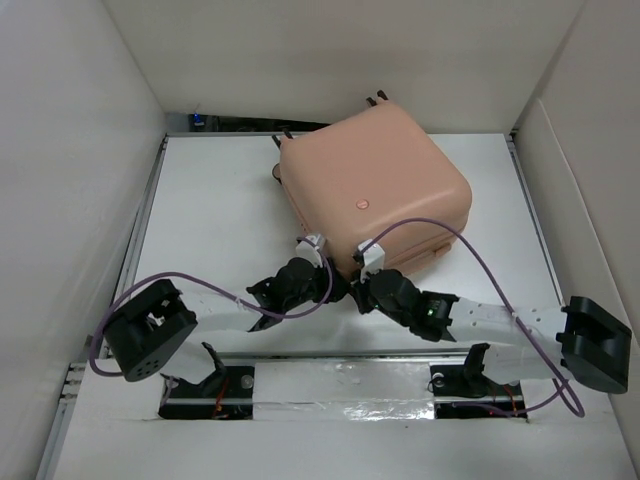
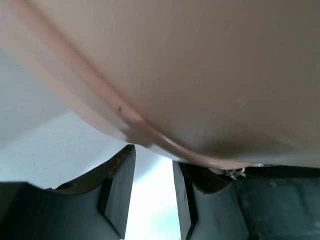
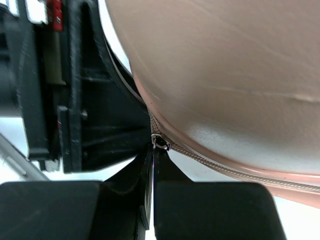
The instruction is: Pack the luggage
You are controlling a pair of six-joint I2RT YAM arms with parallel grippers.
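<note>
The luggage [image 1: 370, 185] is a peach-pink hard-shell suitcase, lying closed and flat at the middle back of the white table [image 1: 210, 210]. Both grippers are at its near corner. My left gripper [image 1: 315, 245] is open, its fingers [image 2: 120, 190] apart just below the rounded edge of the shell [image 2: 200, 75], holding nothing. My right gripper [image 1: 368, 255] is shut on the small metal zipper pull [image 3: 160, 142] at the end of the zipper seam [image 3: 225, 170] under the shell [image 3: 225, 75]. The suitcase's inside is hidden.
White walls [image 1: 80, 150] enclose the table on the left, back and right. The suitcase's wheels [image 1: 278, 172] point to the back left. Purple cables [image 1: 470, 250] loop over both arms. The left arm's black wrist [image 3: 75, 100] sits close beside my right gripper.
</note>
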